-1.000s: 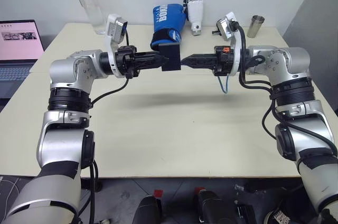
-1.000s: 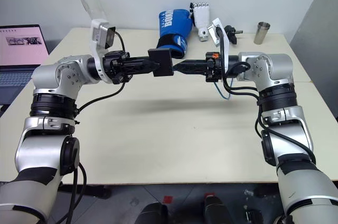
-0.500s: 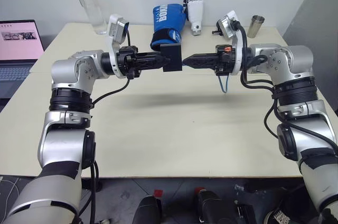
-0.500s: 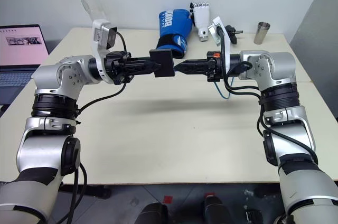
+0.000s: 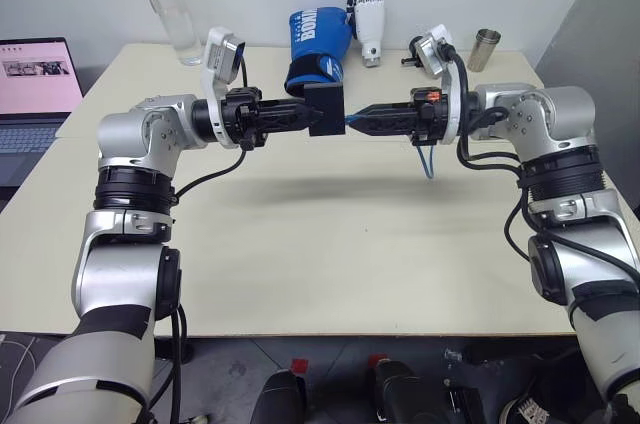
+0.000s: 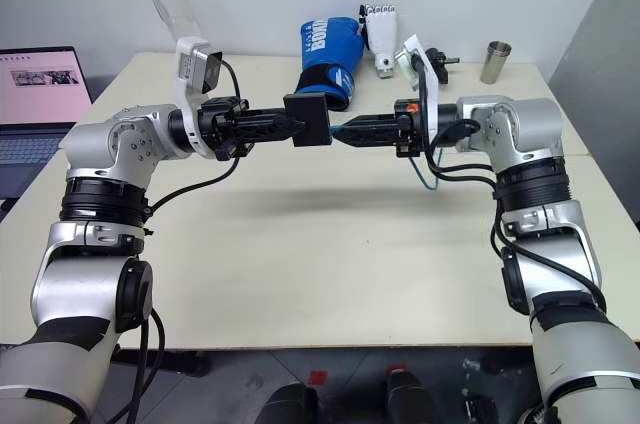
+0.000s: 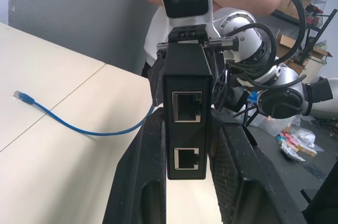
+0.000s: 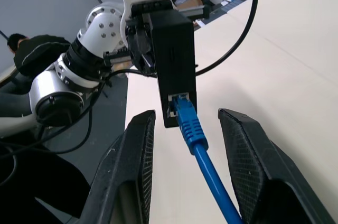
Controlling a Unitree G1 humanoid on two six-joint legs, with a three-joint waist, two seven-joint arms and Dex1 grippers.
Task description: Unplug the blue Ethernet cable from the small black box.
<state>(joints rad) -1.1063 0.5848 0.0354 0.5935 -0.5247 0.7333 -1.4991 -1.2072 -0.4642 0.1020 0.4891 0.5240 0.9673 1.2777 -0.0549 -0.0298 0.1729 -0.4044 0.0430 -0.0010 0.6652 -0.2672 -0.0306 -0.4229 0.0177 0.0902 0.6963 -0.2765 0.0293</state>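
Our left gripper clamps the small black box. Our right gripper stands parted around the blue Ethernet cable, gripping nothing; its plug sits in the port. We should close on the plug and pull straight right.

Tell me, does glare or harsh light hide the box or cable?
Left eye view: even light on the table, no glare; the laptop screen glows. Left wrist view: two ports of the small black box read plainly. Right wrist view: the blue Ethernet cable stands bright against it.

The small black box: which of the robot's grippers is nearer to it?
Left. The left gripper is clamped on the small black box, fingers on either side. The right gripper stands just off its far side, jaws apart around the blue Ethernet cable, still plugged in.
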